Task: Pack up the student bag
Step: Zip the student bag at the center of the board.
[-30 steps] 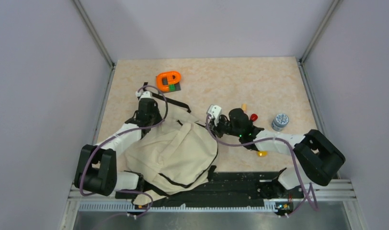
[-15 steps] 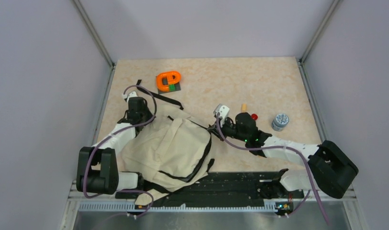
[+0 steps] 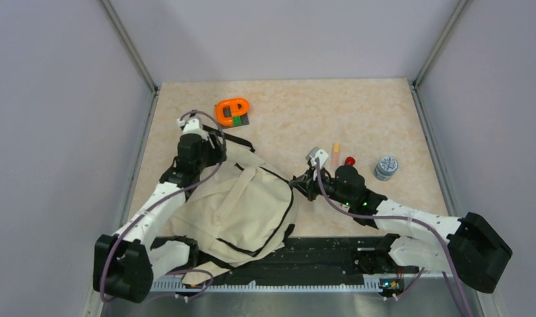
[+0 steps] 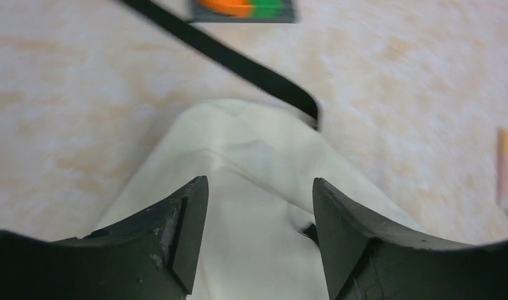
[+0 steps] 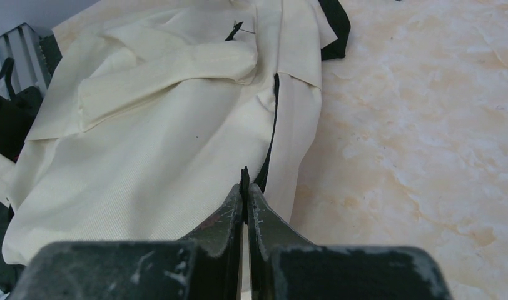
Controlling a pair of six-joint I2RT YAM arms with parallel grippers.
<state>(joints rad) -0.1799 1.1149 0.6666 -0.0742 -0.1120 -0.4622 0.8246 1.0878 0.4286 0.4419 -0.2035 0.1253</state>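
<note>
The student bag, beige with black zipper lines, lies flat on the table's near left. My left gripper hovers over its far corner. Its jaws stand open in the left wrist view, with beige cloth below and nothing between them. A black strap runs away from that corner. My right gripper is at the bag's right edge, shut on a thin black zipper tab. The bag's cloth and a black zipper line fill that view's left.
An orange and green item lies at the far left beyond the strap. A pale stick, a small red thing and a grey-blue jar sit right of the bag. A black rail runs along the near edge.
My left gripper has opened and let go of the bag's far corner. My right gripper has drawn nearer and rightward, still shut on the tab, and the bag has spread flatter.
</note>
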